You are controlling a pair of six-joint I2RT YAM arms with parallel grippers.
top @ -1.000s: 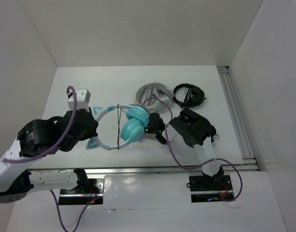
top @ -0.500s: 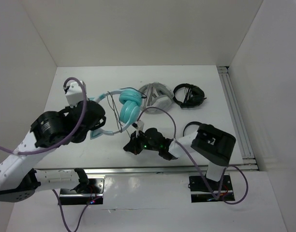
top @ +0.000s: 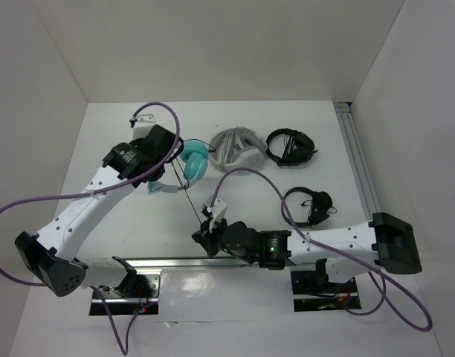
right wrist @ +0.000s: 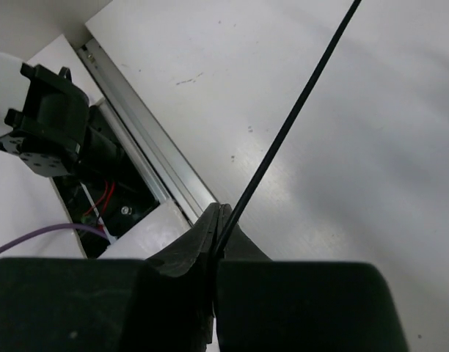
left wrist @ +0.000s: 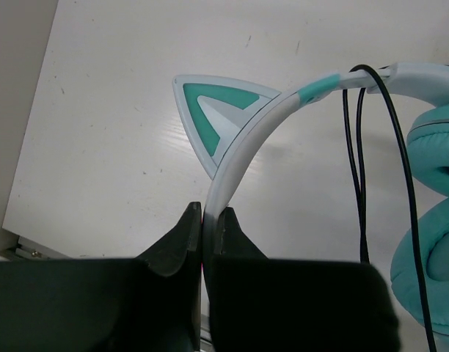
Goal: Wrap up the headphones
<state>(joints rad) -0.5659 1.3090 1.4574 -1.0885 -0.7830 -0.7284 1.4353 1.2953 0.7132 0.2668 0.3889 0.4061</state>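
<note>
Gripping the pale headband of the teal headphones (top: 194,160), the left gripper (left wrist: 207,214) has both fingers clamped tight on the band just below one cat ear (left wrist: 218,116), over the far left-centre of the white table (top: 346,171). The earcups sit just beyond the gripper, toward the table's middle, close beside the grey-white headphones (top: 235,146). Whether the set rests on the table or hangs just above it cannot be told.

From the band a thin black cable (top: 190,201) runs taut and straight toward the near edge. There the right gripper (right wrist: 218,214) pinches it between closed fingertips, close to the metal rail (right wrist: 151,154) along the table's front. The two grippers are well apart, with the cable stretched between them.

Seen from the left wrist, strands of the cable cross the headband next to a teal ear cushion (left wrist: 437,242). A black pair (top: 289,145) lies at the back right, and another black headset (top: 313,204) sits nearer the right arm.
</note>
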